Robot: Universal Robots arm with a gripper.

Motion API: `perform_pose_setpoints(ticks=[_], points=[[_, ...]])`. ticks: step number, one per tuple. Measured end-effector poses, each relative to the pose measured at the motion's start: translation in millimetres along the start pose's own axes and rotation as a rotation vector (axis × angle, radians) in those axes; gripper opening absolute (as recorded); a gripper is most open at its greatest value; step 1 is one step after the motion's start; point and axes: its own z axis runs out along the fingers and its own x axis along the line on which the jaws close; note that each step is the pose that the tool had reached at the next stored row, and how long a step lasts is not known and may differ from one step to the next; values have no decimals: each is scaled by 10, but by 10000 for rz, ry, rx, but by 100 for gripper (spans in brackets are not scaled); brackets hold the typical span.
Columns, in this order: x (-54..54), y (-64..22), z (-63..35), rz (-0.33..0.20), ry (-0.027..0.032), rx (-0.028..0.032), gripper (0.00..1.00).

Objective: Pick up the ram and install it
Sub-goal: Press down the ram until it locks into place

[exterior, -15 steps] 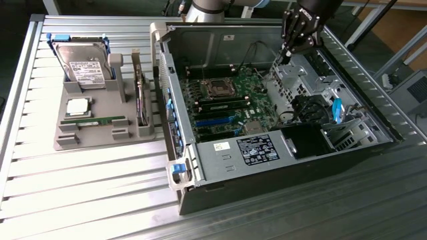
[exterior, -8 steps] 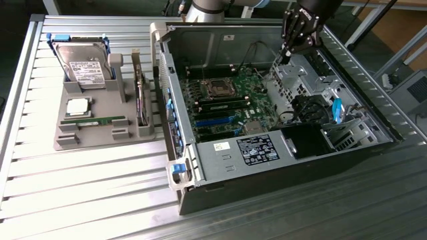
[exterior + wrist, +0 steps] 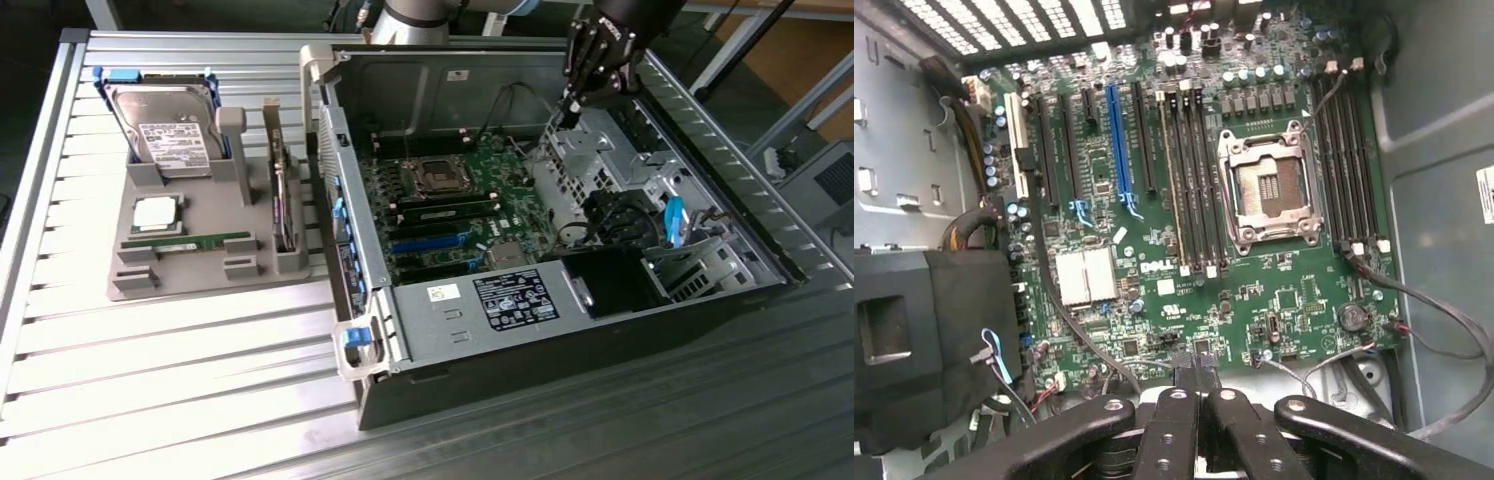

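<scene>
The ram [image 3: 187,243], a thin green stick, lies flat in a slot of the grey tray [image 3: 140,285] at the exterior view's left, outside the computer case. My gripper [image 3: 566,118] hangs far from it, over the back right part of the open case, above the motherboard [image 3: 461,205]. Its black fingers [image 3: 1176,420] are pressed together with nothing between them. Below my gripper [image 3: 1199,378], the wrist view has the motherboard [image 3: 1154,230], its long black memory slots [image 3: 1189,180] and the empty CPU socket [image 3: 1269,190].
The tray also carries a hard drive [image 3: 167,125], a square silver CPU [image 3: 156,213] and a dark expansion card [image 3: 282,200] standing on edge. Inside the case are a drive cage [image 3: 587,160], cables with a blue connector [image 3: 673,222] and a labelled power supply [image 3: 501,305].
</scene>
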Motion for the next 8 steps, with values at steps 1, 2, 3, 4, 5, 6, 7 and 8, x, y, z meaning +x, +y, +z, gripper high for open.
perform_pose_setpoints(ticks=[1,2,3,4,5,6,7,8], points=[[0,0,2,318,-21,-13,9],[0,0,5,833,-56,-33,9],[0,-1,9,1219,-83,-49,9],[0,-1,12,1464,-99,-59,9],[-1,-1,15,1772,-119,-71,9],[-1,-1,19,2065,-139,-83,9],[-1,-2,24,2473,-167,-100,9],[-1,-2,29,2941,-198,-118,9]])
